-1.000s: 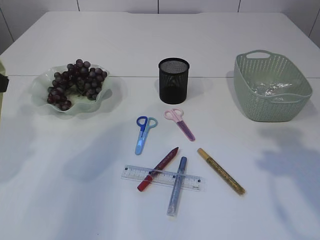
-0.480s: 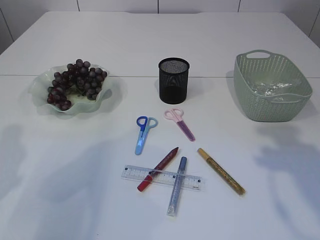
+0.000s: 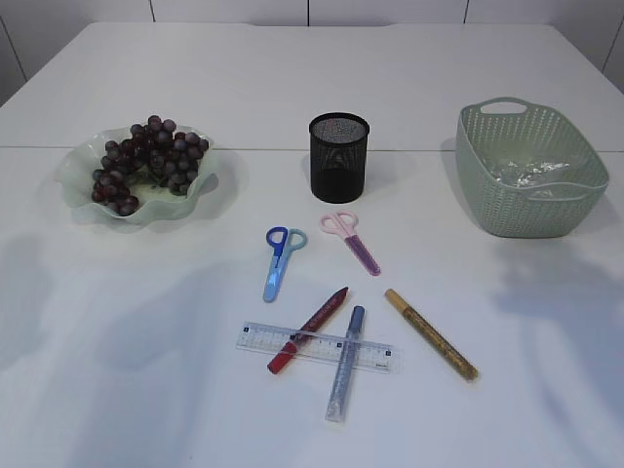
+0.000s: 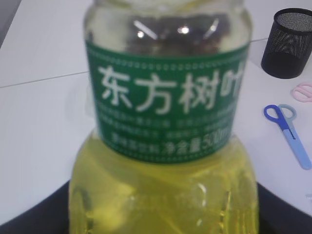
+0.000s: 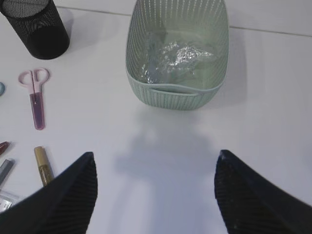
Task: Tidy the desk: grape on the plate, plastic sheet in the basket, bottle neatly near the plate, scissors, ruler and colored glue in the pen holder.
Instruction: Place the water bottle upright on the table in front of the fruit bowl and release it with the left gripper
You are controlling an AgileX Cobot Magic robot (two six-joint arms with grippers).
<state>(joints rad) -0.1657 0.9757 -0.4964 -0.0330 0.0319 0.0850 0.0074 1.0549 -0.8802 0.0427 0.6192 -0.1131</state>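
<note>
Bottle (image 4: 165,122) of yellow tea fills my left wrist view, held in the left jaws, off the table and outside the exterior view. I'd bring it down upright just beside the plate (image 3: 78,185) of grapes (image 3: 146,161), base flat, clear of the wavy rim, then let go. The right jaws stand wide and empty near the basket (image 5: 178,95). The bottle's cap and its base are hidden.

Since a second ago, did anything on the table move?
Only at the left edge: a dark thing that showed beside the plate slid out of view, and the shadows moved. The grapes, pen holder, basket, scissors, ruler and glue pens stayed put.
</note>
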